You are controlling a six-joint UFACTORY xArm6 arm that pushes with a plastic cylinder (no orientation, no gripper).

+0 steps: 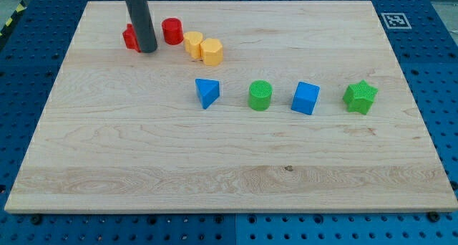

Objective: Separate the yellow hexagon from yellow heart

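The yellow hexagon (pixel 212 51) lies near the view's top, left of centre, touching the yellow heart (pixel 193 43) on its left. My tip (pixel 147 50) is at the end of the dark rod, left of both yellow blocks, between a partly hidden red block (pixel 130 38) and a red cylinder (pixel 172 31). The tip is about 60 pixels left of the heart and touches neither yellow block.
A blue triangular block (pixel 207 92), a green cylinder (pixel 260 95), a blue cube (pixel 305 98) and a green star (pixel 360 97) stand in a row across the middle of the wooden board (pixel 215 166). A marker tag (pixel 394 20) sits beyond the board's top right corner.
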